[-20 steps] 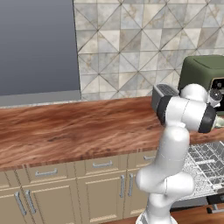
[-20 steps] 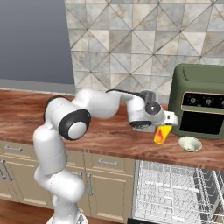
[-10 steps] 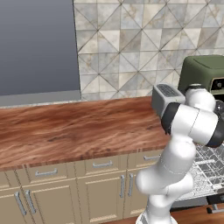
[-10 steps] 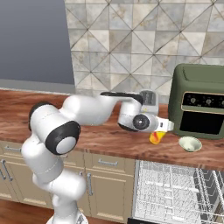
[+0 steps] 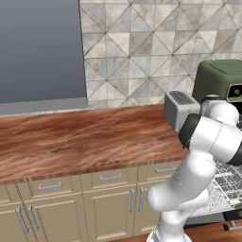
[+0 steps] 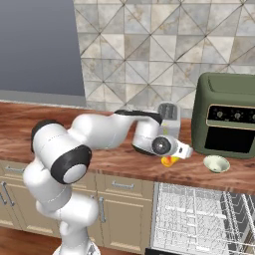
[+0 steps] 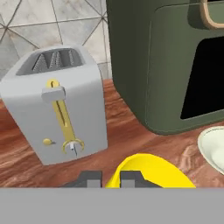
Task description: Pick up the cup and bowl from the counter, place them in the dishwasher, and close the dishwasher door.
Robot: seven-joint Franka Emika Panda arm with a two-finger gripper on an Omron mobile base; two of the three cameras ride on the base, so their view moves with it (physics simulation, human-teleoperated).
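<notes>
My gripper [image 6: 173, 156] is shut on the yellow cup [image 6: 170, 161] and holds it tilted just above the counter [image 6: 124, 164], in front of the toaster. In the hand view the cup [image 7: 148, 173] bulges up mostly behind and right of my right fingertip. The pale bowl [image 6: 216, 163] sits on the counter to the cup's right, before the green oven, and its rim [image 7: 213, 151] shows at the right edge of the hand view. Under the counter the dishwasher [image 6: 199, 219] stands open with its wire rack [image 5: 228, 183] pulled out. The dishwasher door is folded down, partly in view under the rack.
A grey toaster [image 6: 169, 118] [image 7: 57, 105] stands right behind the hand. The dark green oven [image 6: 228, 122] [image 7: 166, 61] fills the counter's right end. Beige cabinets [image 5: 108, 198] with silver handles run left of the dishwasher. Tiled wall behind.
The arm has swung, carrying the cup a little left and down, away from the bowl. The bowl, toaster and oven have stayed put.
</notes>
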